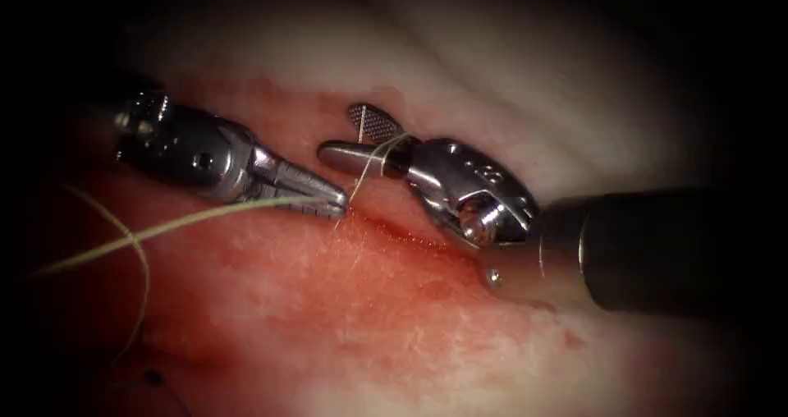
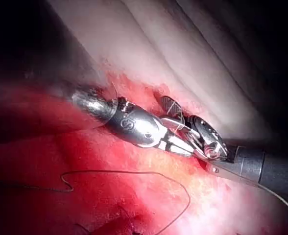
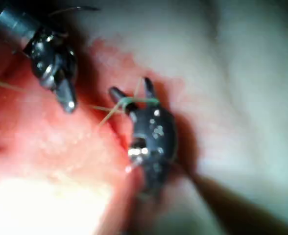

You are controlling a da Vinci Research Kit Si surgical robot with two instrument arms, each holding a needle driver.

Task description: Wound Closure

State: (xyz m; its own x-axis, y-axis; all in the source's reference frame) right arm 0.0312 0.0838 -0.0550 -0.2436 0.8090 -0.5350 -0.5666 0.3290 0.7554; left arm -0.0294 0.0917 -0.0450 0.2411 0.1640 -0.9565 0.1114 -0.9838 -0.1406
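in the endoscope view the left tool (image 1: 332, 201) is closed on the thread (image 1: 164, 228), which runs toward 8 o'clock over the tissue (image 1: 394, 318). the right tool (image 1: 349, 138) stands with jaws apart, thread wrapped around them, just above the cut (image 1: 410, 235). i cannot find the needle. in the left wrist view both tools (image 2: 183, 147) meet. in the right wrist view the thread (image 3: 134, 102) loops around the right tool's spread jaws.

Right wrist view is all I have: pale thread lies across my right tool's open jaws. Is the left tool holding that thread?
Observer: Yes. In the endoscope view, the left arm's silver needle-driver tool is shut on the pale yellowish thread at its tip.
Operator: Where does the thread go?
Observer: It trails over the red-stained pork-belly tissue, left of the cut.
Operator: Any slack?
Observer: In the left wrist view, a thin dark loop of thread lies on the tissue. I cannot tell where the needle is.
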